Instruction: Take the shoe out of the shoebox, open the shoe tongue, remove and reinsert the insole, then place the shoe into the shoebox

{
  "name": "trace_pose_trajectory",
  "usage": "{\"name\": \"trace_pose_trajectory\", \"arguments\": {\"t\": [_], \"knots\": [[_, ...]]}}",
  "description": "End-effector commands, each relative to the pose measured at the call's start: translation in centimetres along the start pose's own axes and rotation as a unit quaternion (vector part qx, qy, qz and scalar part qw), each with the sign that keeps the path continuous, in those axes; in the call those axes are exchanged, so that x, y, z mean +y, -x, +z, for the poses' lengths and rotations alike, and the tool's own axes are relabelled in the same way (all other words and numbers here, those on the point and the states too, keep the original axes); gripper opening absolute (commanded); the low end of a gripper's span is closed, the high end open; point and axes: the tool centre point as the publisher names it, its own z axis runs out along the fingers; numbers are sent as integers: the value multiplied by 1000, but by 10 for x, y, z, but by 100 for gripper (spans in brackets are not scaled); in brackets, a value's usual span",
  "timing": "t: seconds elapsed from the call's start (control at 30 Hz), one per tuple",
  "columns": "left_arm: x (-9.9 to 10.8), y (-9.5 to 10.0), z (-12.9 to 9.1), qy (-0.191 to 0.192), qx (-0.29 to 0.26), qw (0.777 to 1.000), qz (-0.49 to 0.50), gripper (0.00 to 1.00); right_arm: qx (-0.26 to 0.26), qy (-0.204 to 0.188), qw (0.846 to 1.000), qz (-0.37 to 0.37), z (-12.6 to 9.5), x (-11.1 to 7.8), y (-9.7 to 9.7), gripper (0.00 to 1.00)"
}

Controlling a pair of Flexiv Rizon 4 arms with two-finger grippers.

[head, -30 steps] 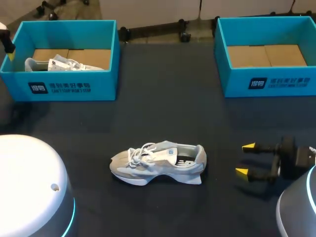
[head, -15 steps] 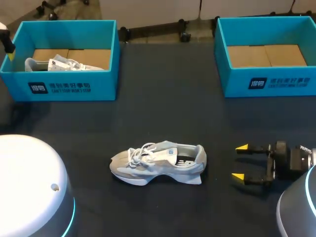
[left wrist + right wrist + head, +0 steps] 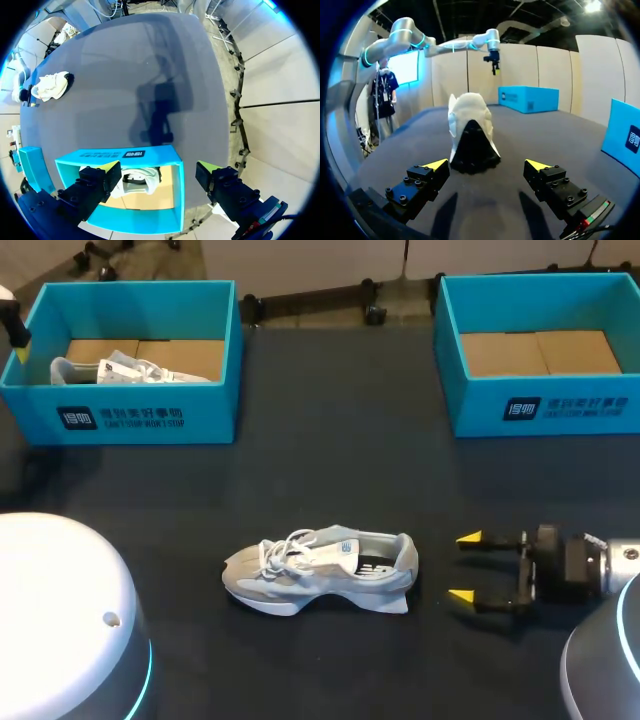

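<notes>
Clearly the right gripper [image 3: 464, 567] stands wide open, holding nothing, just beside the heel of the shoe [image 3: 320, 570], near the front edge of the table [image 3: 330, 470]

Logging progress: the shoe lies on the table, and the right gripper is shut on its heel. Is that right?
Not quite: the right gripper is open, short of the heel and touching nothing, as the head view shows. The shoe does lie on the table.
</notes>
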Motion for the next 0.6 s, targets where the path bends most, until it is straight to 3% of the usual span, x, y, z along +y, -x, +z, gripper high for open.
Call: {"name": "trace_pose_trajectory", "arguments": {"t": [0.03, 0.6], "knots": [[0, 0, 0, 0, 1, 1000, 1, 100, -1, 10, 1000, 2, 9, -6, -3, 100], [0, 0, 0, 0, 1, 1000, 1, 100, 14, 11, 1000, 2, 38, 3, -2, 100]]}}
